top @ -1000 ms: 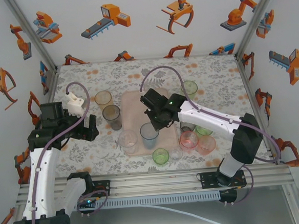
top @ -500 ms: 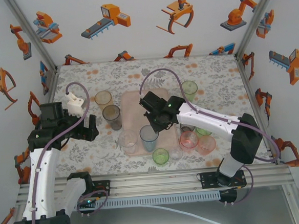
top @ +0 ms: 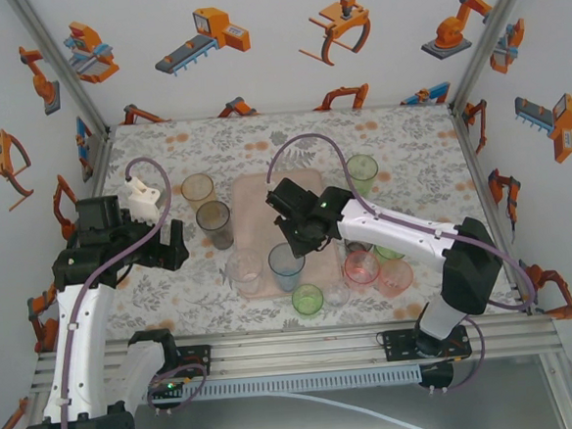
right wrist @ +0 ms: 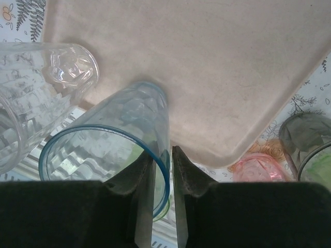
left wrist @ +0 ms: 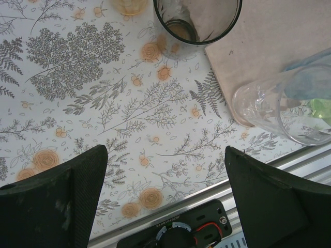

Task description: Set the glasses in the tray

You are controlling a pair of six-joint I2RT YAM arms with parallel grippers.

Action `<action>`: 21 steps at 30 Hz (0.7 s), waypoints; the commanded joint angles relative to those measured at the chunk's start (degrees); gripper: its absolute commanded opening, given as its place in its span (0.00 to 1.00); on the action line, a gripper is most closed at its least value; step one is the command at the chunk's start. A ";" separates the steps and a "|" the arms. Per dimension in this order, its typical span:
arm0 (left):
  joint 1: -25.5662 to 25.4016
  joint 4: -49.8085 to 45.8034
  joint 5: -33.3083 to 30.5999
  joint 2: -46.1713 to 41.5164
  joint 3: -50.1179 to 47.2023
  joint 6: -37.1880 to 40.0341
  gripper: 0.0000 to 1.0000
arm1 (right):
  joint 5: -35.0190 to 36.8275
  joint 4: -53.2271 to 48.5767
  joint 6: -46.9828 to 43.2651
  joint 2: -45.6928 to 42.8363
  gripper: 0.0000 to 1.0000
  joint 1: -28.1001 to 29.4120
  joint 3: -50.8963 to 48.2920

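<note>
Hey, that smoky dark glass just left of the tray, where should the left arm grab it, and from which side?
Probably the rim. The smoky glass stands upright with its mouth open, so the open left gripper could come down from above, one finger inside the wall on its left side. An amber glass stands close behind it, and the tray lies to its right.

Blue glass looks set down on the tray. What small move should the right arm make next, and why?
Probably open the right gripper wider, then lift straight up. The blue glass stands on the tray, and the fingers straddle its rim, only narrowly parted. Pulling away sideways now might drag it into the clear glass beside it.
</note>
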 commanded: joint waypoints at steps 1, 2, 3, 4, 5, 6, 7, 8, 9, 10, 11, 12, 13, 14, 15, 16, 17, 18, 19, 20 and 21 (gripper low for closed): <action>0.42 0.35 1.14 -0.61 0.57 -0.41 0.86 | -0.32 0.15 0.85 -1.28 0.26 0.32 -0.30; 0.38 0.43 1.18 -0.63 0.53 -0.46 0.86 | -0.32 0.05 0.87 -1.34 0.27 0.32 -0.31; 0.37 0.35 1.15 -0.61 0.57 -0.44 0.86 | -0.32 0.06 0.85 -1.43 0.30 0.35 -0.22; 0.38 0.40 1.19 -0.63 0.53 -0.46 0.86 | -0.32 -0.05 0.85 -1.52 0.33 0.34 -0.21; 0.37 0.42 1.22 -0.49 0.52 -0.46 0.86 | -0.32 -0.04 0.93 -1.62 0.34 0.34 -0.22; 0.37 0.35 1.15 -0.52 0.53 -0.45 0.86 | -0.32 -0.17 0.90 -1.69 0.35 0.30 -0.11; 0.38 0.36 1.14 -0.51 0.57 -0.42 0.86 | -0.28 -0.23 0.94 -1.69 0.36 0.36 -0.05; 0.40 0.35 1.18 -0.54 0.52 -0.45 0.86 | -0.17 -0.47 0.87 -1.74 0.37 0.36 0.09; 0.37 0.41 1.14 -0.51 0.50 -0.41 0.86 | 0.00 -0.72 0.86 -1.78 0.37 0.36 0.25; 0.38 0.38 1.15 -0.52 0.66 -0.33 0.86 | 0.11 -0.90 0.75 -1.86 0.37 0.37 0.35; 0.44 0.41 1.21 -0.56 0.64 -0.37 0.86 | 0.27 -1.06 0.71 -2.00 0.38 0.33 0.59; 0.38 0.39 1.14 -0.48 0.66 -0.41 0.86 | 0.54 -1.45 0.62 -2.20 0.38 0.32 0.82; 0.37 0.35 1.14 -0.57 0.66 -0.36 0.86 | 0.79 -1.70 0.49 -2.44 0.39 0.30 1.11; 0.38 0.39 1.14 -0.51 0.67 -0.31 0.86 | 0.98 -2.18 0.24 -2.48 0.39 0.36 1.51; 0.42 0.39 1.16 -0.56 0.66 -0.31 0.86 | 1.23 -2.73 -0.02 -2.64 0.39 0.32 1.98; 0.37 0.36 1.14 -0.57 0.66 -0.37 0.87 | 1.49 -3.26 -0.38 -2.74 0.39 0.30 2.30; 0.44 0.29 1.14 -0.66 0.67 -0.24 0.87 | 1.84 -3.80 -0.70 -2.91 0.40 0.34 2.65; 0.42 0.24 1.31 -0.82 0.62 -0.16 0.87 | 1.96 -4.35 -1.10 -3.15 0.40 0.37 2.97; 0.37 0.17 1.31 -0.85 0.67 -0.11 0.87 | 1.96 -4.68 -1.33 -3.35 0.41 0.36 3.24; 0.41 0.12 1.41 -0.90 0.67 0.01 0.88 | 1.96 -5.11 -1.57 -3.68 0.41 0.34 3.59; 0.37 0.08 1.45 -0.83 0.59 -0.01 0.88 | 1.96 -5.60 -1.84 -3.85 0.41 0.32 4.01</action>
